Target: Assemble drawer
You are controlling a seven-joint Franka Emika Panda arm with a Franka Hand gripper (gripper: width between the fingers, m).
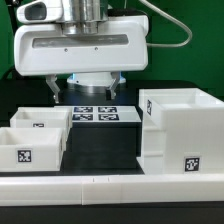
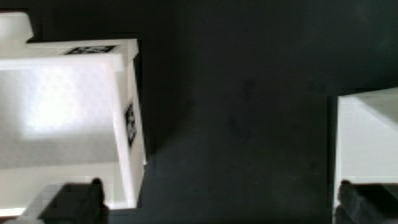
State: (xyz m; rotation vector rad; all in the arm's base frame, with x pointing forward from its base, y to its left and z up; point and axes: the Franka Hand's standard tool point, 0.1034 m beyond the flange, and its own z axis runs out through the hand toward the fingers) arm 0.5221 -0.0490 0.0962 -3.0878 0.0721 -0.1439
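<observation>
The drawer's tall white box shell (image 1: 180,128) stands at the exterior view's right, with a tag low on its front. Two open-topped white trays (image 1: 30,142) sit side by side at the left. My gripper (image 1: 84,92) hangs open and empty above the black table, over the gap between trays and shell. In the wrist view my gripper (image 2: 221,205) shows both dark fingertips (image 2: 71,200) wide apart with only black table between them. A white open-topped tagged part (image 2: 63,110), seemingly a tray, lies to one side. Another white part's edge (image 2: 370,140) lies to the other.
The marker board (image 1: 95,113) lies flat on the table behind the gap, under the gripper. A long low white border rail (image 1: 110,190) runs along the table's front edge. Black table (image 2: 240,110) fills the gap between the drawer parts.
</observation>
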